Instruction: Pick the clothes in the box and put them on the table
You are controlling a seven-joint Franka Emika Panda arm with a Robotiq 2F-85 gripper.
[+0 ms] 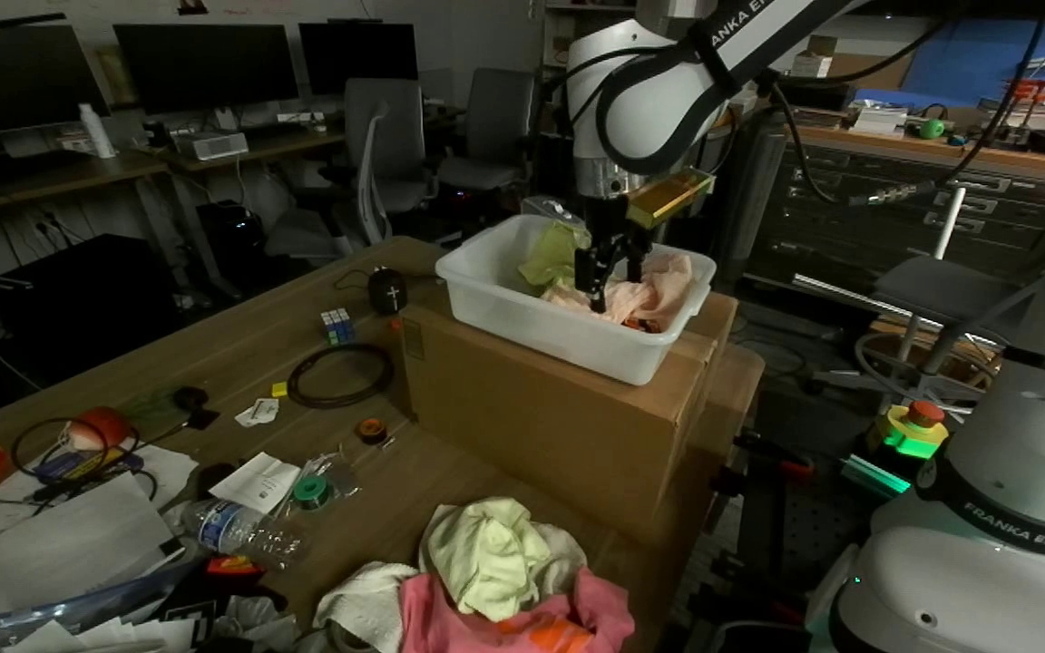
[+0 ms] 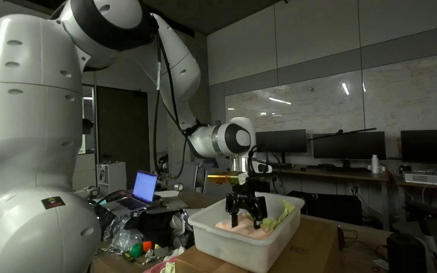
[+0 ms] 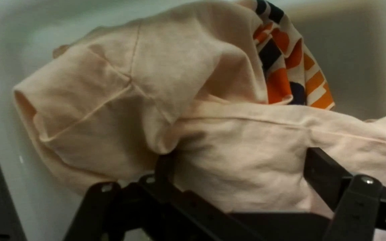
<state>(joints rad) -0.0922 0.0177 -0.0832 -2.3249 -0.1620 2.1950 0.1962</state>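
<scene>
Dark flat monitors (image 1: 205, 65) are looming at ten o'clock in an exterior view; near centre, a white plastic bin (image 1: 532, 331) is sitting on a brown cardboard box (image 1: 532, 417). Inside, a crumpled peach cloth garment (image 3: 219, 134) is lying below the black two-fingered gripper (image 3: 240, 162), its fingers standing apart, one tip blurring into a shadowed fold, contact unclear. A yellow-green cloth (image 1: 551, 258) is half hiding behind. At six o'clock on the wooden table (image 1: 255, 354), a pink and pale-yellow cloth heap (image 1: 491, 562) is running off the bottom edge.

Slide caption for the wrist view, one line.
Open jaws over peach cloth in a white bin, with a bold orange print showing.
</scene>
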